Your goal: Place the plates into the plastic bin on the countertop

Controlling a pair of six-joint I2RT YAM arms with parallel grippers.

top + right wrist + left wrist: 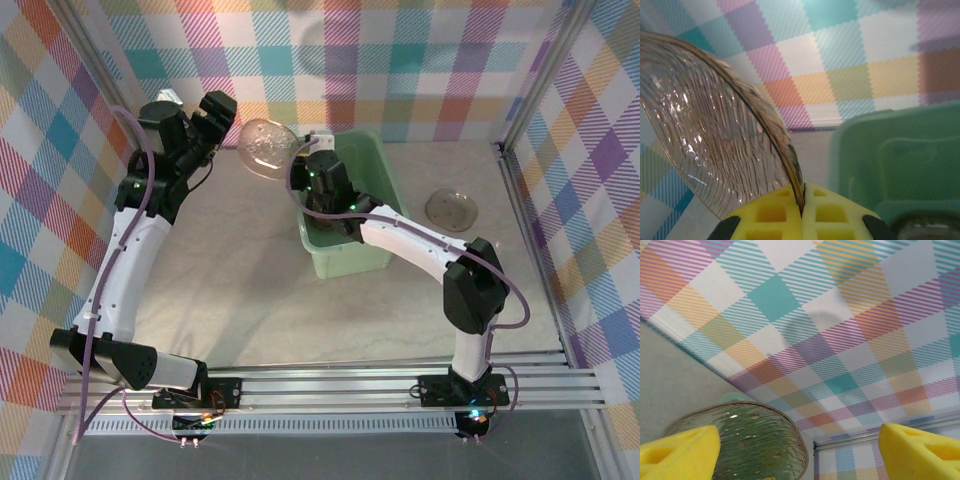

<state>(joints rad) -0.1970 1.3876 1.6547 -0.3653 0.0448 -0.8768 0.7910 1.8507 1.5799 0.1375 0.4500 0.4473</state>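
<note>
Right gripper (802, 197) clamped on rim of plate (715, 135), held tilted just off plastic bin (350, 265) far-left corner; left gripper (200, 115) wide open, empty, beside it; second plate (450, 208) lies on countertop (250, 290) right of bin
</note>
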